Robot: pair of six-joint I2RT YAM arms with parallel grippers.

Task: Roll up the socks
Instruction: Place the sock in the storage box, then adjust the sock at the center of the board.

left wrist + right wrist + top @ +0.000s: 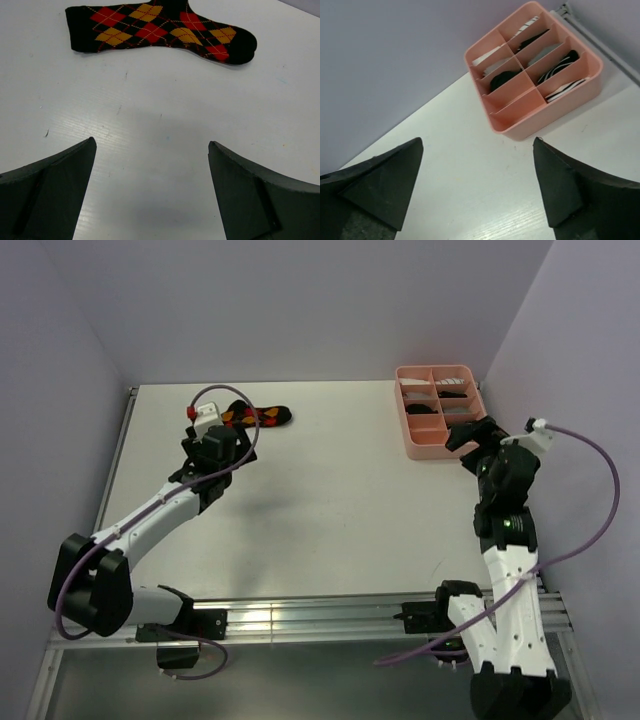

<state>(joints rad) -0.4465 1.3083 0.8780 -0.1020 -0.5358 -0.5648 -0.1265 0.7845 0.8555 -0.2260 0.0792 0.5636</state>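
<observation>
One argyle sock [160,32] lies flat and unrolled at 11 o'clock on the white surface [320,510]: soft knit, black with red and yellow diamonds. Left fingers [55,190], dark and wedge-shaped, are spread wide and empty just short of it. Right fingers [380,185] are likewise spread, holding nothing, near the pink tray [547,107] at 1 o'clock, which has rigid dividers and dark and striped fabric in several cells. Step, by my reading: approach to the sock. Next calls for pinching one end, then turning it over itself.
</observation>
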